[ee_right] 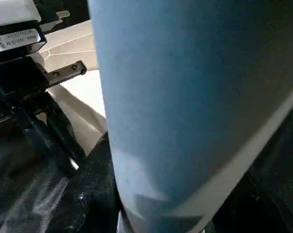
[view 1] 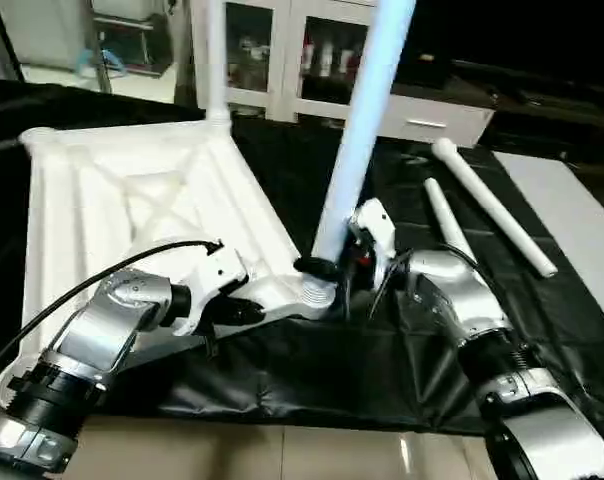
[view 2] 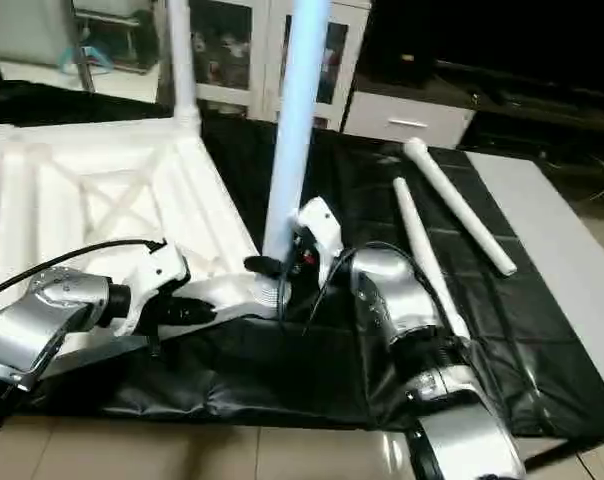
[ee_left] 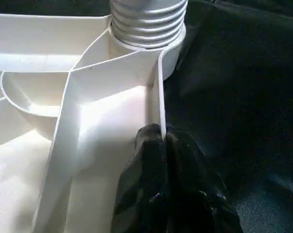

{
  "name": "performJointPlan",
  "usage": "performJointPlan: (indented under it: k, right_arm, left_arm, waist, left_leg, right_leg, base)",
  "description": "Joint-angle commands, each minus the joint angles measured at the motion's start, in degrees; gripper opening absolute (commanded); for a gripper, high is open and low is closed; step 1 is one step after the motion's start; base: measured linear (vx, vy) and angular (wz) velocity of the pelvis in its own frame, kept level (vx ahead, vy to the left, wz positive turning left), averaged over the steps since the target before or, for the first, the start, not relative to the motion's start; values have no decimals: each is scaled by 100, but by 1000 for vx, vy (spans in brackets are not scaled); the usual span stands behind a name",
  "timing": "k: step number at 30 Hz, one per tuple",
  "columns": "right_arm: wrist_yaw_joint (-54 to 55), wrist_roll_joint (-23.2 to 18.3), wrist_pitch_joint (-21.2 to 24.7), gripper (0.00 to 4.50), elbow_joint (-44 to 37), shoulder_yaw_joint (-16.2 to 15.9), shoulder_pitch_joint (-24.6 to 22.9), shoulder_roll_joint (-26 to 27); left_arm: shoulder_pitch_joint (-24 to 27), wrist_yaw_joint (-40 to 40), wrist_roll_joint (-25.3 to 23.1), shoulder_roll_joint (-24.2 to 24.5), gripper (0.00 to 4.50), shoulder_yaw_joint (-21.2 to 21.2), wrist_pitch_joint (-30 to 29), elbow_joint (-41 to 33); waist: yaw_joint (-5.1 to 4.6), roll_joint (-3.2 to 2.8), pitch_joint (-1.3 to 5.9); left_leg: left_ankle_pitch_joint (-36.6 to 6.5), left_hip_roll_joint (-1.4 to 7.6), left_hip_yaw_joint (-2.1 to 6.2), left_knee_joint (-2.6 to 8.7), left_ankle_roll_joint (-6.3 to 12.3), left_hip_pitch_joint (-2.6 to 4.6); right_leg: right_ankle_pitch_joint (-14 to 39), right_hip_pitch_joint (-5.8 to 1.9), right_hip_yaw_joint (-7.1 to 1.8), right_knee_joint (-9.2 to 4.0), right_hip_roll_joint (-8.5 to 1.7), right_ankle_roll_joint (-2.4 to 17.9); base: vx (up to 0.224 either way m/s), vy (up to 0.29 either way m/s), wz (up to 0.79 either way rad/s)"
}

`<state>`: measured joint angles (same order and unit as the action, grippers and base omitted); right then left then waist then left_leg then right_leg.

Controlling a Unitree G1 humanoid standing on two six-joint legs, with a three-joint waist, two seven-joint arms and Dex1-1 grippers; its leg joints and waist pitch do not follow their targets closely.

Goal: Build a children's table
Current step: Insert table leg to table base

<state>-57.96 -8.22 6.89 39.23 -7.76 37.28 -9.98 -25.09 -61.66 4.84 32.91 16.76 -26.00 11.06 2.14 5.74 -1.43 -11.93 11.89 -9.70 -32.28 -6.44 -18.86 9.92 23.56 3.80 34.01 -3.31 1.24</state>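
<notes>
Black sheeting carries our upturned table top (view 1: 132,200): one leg (view 1: 214,60) seated upper left, our right tool (view 1: 327,268) pinching a second leg (view 1: 357,130) into its socket, left tool (ee_left: 158,145) pinching the rim, two legs (view 1: 492,205) unfitted.

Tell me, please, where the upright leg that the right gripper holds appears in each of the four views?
Left eye view: upright leg, right of centre.
Right eye view: it stands at centre.
Left wrist view: its ribbed base at the top.
Right wrist view: broad bluish column.
Shared landmark: the corner socket under it.
</notes>
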Motion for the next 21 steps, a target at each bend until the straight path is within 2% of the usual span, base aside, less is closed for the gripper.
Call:
performJointPlan:
  k: [1, 5, 7, 8, 10, 11, 12, 14, 15, 16, 17, 18, 19, 20, 21]
  right_arm:
    - [-3, 565, 854, 185, 789, -427, -725, -248]
    - [103, 549, 935, 185, 609, -508, -849, -262]
    - [557, 597, 932, 185, 619, -438, -890, -188]
    - [675, 610, 909, 185, 659, -408, -881, -163]
    - [1408, 623, 799, 185, 974, -163, -751, -8]
    - [2131, 561, 713, 185, 1297, 123, -598, 141]
    - [2407, 513, 719, 185, 1408, 244, -539, 194]
    - [2975, 365, 790, 185, 1634, 518, -400, 317]
    - [3169, 312, 793, 185, 1711, 609, -352, 362]
    - [3596, 175, 804, 185, 1872, 810, -248, 459]
    - [3596, 175, 804, 185, 1872, 810, -248, 459]
    - [4169, 49, 749, 185, 2080, 1013, -111, 571]
    - [4275, 41, 728, 185, 2117, 1033, -86, 592]
    - [4541, 22, 674, 185, 2211, 1082, -21, 645]
    - [5186, -14, 474, 185, 2421, 1189, 135, 804]
  left_arm:
    - [-301, -15, 23, 17, 0, -84, 123, -112]
    - [-312, -33, 14, -13, 0, -58, 124, -97]
    - [-337, 84, -28, -55, 0, -79, 136, -12]
    - [-343, 121, -37, -70, 0, -89, 138, 10]
    - [-373, 354, -97, -165, 0, -141, 115, 119]
    - [-382, 644, -122, -324, 0, -217, 46, 184]
    - [-381, 751, -117, -399, 0, -246, -35, 188]
    - [-363, 978, -97, -585, 0, -280, -249, 166]
    - [-355, 1070, -96, -661, 0, -286, -340, 158]
    - [-333, 1276, -98, -838, 0, -282, -536, 133]
    - [-333, 1276, -98, -838, 0, -282, -536, 133]
    - [-313, 1671, -174, -1129, 0, -267, -887, 66]
    - [-316, 1783, -185, -1215, 0, -283, -948, 67]
    - [-323, 2066, -214, -1431, 0, -323, -1103, 69]
    - [-363, 2942, -271, -2108, 0, -516, -1361, 145]
  waist:
    - [-36, -185, 111]
    - [-27, -193, 107]
    - [-22, -184, 96]
    - [-30, -184, 81]
    - [-40, -181, 44]
    - [-55, -179, 19]
    - [-99, -183, -2]
    - [-133, -191, 23]
    - [-167, -202, 38]
    - [-184, -216, 49]
    - [-238, -219, 33]
    - [-275, -240, 17]
    - [-309, -235, 13]
    - [-332, -244, 10]
    - [-376, -228, 22]
  left_leg:
    - [-1507, 176, 4, 439, 3, -12]
    - [-1608, 180, 15, 449, -39, -2]
    - [-1610, 173, 10, 453, -49, -4]
    - [-1727, 172, 19, 463, -67, -8]
    - [-2101, 160, 41, 474, -128, 20]
    - [-2430, 146, 70, 471, -148, 60]
    - [-2740, 129, 112, 465, -163, 98]
    - [-2900, 123, 162, 452, -175, 121]
    - [-2901, 133, 188, 485, -172, 86]
    - [-2895, 140, 196, 497, -182, 70]
    - [-3007, 146, 223, 519, -213, 51]
    - [-3264, 134, 227, 502, -190, 94]
    - [-3372, 133, 219, 488, -195, 124]
    - [-3516, 130, 226, 477, -168, 184]
    - [-3580, 136, 229, 477, -135, 181]
  right_leg:
    - [1622, -204, -310, -411, -401, 1049]
    - [1703, -199, -309, -424, -396, 995]
    - [1723, -194, -312, -433, -394, 968]
    - [1909, -191, -310, -448, -400, 933]
    - [2537, -148, -303, -514, -412, 783]
    - [3148, -110, -287, -580, -421, 600]
    - [3784, -66, -251, -656, -429, 399]
    - [4117, -68, -204, -718, -451, 187]
    - [3932, -112, -175, -714, -443, 181]
    - [3785, -131, -166, -705, -439, 206]
    - [3626, -127, -140, -700, -421, 251]
    - [3699, -85, -113, -743, -406, 227]
    - [3724, -59, -97, -759, -402, 225]
    - [3736, -47, -33, -810, -391, 197]
    - [3659, -76, 25, -839, -384, 183]
  base:
    - [0, 0, 0]
    - [0, 0, 0]
    - [0, 0, 0]
    - [0, 0, 0]
    - [0, 0, 0]
    - [0, 0, 0]
    - [0, 0, 0]
    - [-57, 8, -6]
    - [-54, 13, -7]
    - [-52, 27, -10]
    - [-54, 33, -8]
    - [-54, 33, -8]
    - [-55, 33, -2]
    - [0, 0, 0]
    - [0, 0, 0]
